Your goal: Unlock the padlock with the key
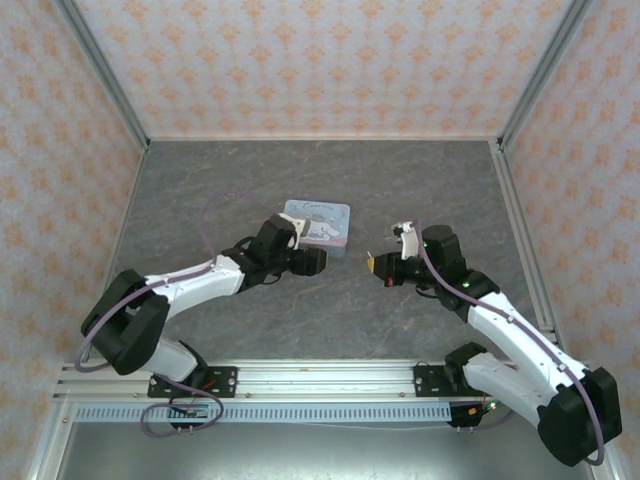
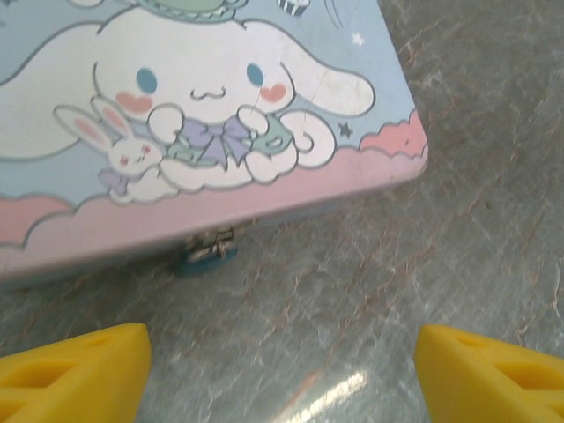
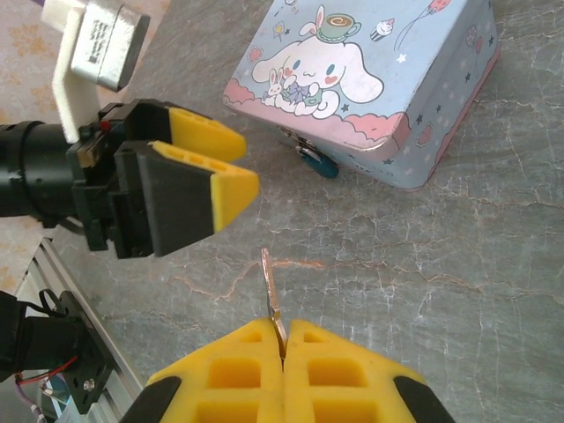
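Note:
The tiny teal padlock (image 2: 204,256) hangs on the latch at the front wall of the pastel cartoon tin (image 2: 211,115), resting at table level. In the left wrist view my left gripper (image 2: 282,379) stands open just short of it, its yellow fingertips (image 2: 79,374) wide apart with bare table between them. My right gripper (image 3: 284,339) is shut on the key (image 3: 271,295), whose thin blade sticks out forward from the pads. From the right wrist view the padlock (image 3: 317,163) lies ahead of the key, with the left gripper (image 3: 231,163) to its left.
The tin (image 1: 318,222) sits mid-table, with the left gripper (image 1: 318,262) and right gripper (image 1: 375,265) facing each other just in front of it. Patterned walls enclose the grey marbled table (image 1: 330,320). An aluminium rail (image 1: 320,378) runs along the near edge.

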{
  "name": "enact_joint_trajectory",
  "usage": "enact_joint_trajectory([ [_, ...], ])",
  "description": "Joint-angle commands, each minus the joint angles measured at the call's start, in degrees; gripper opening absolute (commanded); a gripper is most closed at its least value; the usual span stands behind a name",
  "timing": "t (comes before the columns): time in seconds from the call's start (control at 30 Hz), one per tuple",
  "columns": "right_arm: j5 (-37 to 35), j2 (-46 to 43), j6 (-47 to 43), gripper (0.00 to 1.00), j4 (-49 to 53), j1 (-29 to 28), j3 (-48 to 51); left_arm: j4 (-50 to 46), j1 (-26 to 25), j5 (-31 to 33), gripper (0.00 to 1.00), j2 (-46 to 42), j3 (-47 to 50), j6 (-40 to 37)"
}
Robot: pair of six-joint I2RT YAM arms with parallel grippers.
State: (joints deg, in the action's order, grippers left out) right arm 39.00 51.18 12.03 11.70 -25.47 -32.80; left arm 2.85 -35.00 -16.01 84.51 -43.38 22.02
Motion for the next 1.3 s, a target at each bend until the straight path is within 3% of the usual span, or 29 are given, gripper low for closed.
enact_joint_trajectory([
  [0.0,0.69,-1.47,-0.03,0.00,-4.33,-0.20,1.38,10.30,2.34,0.16,0.80,3.11,1.62,-0.50],
  [0.37,0.22,-2.69,-0.99,0.00,-6.23,-0.25,3.70,15.00,6.65,-3.79,0.81,10.02,-2.20,-3.37],
  [0.7,-0.08,-6.11,-2.31,0.00,-7.83,-0.26,6.56,18.89,6.76,-3.89,0.82,7.08,4.17,-3.86],
  [1.27,-0.68,-9.74,-1.96,0.00,-10.17,-0.26,9.37,26.25,6.65,-4.01,0.70,15.20,4.81,-2.18],
])
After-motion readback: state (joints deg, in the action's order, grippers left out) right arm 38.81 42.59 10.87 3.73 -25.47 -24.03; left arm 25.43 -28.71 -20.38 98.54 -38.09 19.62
